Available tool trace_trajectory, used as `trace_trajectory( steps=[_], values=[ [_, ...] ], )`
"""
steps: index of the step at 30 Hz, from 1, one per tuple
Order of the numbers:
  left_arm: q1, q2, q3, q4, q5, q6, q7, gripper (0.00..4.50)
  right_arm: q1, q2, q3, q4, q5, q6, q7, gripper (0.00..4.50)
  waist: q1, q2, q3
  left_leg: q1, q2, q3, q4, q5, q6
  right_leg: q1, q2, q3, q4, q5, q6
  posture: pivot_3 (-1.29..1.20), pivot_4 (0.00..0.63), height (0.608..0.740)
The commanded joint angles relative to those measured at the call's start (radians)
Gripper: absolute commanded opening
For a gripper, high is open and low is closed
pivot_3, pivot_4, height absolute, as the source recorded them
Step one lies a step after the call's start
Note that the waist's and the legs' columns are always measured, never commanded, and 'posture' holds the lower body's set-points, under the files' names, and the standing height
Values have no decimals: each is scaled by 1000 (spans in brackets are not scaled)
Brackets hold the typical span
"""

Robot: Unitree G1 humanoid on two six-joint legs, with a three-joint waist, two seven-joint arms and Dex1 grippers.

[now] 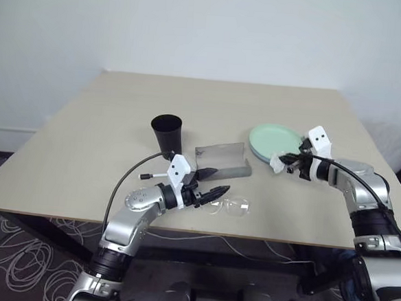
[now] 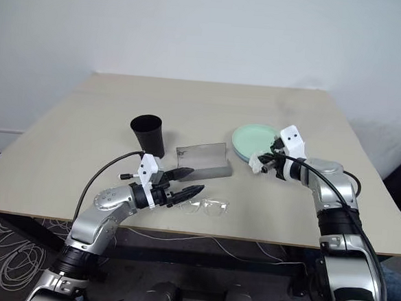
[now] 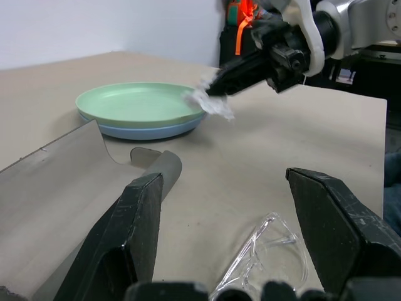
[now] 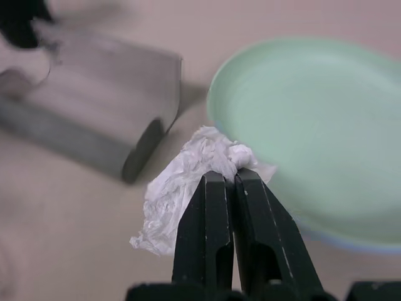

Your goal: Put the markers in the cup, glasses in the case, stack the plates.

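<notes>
Two plates [image 1: 275, 139] stacked just behind right tool [image 4: 227, 180], pinching crumpled white tissue [image 4: 182, 188], left tool [image 3: 225, 226] spread above glasses [image 1: 230, 205], open case [image 1: 222, 161] beyond it, cup [image 1: 166, 133] beside

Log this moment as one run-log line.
right gripper: shut on crumpled tissue, beside plates | left gripper: open over glasses | plates: stacked | case: open

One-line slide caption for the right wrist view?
Right gripper shut on a crumpled white tissue, held beside the stacked mint-green and light blue round plates.
</notes>
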Motion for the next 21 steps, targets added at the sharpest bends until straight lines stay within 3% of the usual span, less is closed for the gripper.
trace_trajectory(
  steps=[1, 6, 9, 20, 21],
  values=[
    [-20, -1, 2, -11, 5, -23, -4, 3329, -111, 23, -26, 129, -42, -107, -113, 37, 0, 0, 0, 0, 0, 0, 0, 0, 0, 0, 0, 0, 0, 0, 0, 0, 0, 740],
    [-21, -2, 2, -11, 7, -27, -2, 3329, -211, 67, -28, 364, -75, -222, -208, 37, 0, 0, 0, 0, 0, 0, -1, 2, 3, 0, 0, 0, 0, 0, 0, 0, 0, 740],
    [-18, 0, 8, -17, 8, -25, 6, 3329, -257, 86, -38, 482, -78, -279, -236, 654, 0, 0, 0, 0, 0, -1, -1, 2, 4, 0, 0, 0, -1, 0, 0, 0, 0, 740],
    [2, 12, 15, -46, 4, -14, 22, 3329, -286, 92, -60, 588, -85, -380, -259, 4417, -11, 0, 0, 1, 0, -1, -1, 2, 4, 0, 1, 0, 0, 0, 0, 0, 0, 740],
    [-4, 18, 11, -42, 10, -12, 22, 3329, -274, 90, -63, 572, -83, -393, -256, 4470, -13, 1, 0, 0, 0, -1, -1, 2, 4, 0, 1, 0, 0, 0, 0, 0, 0, 740]
  ],
)
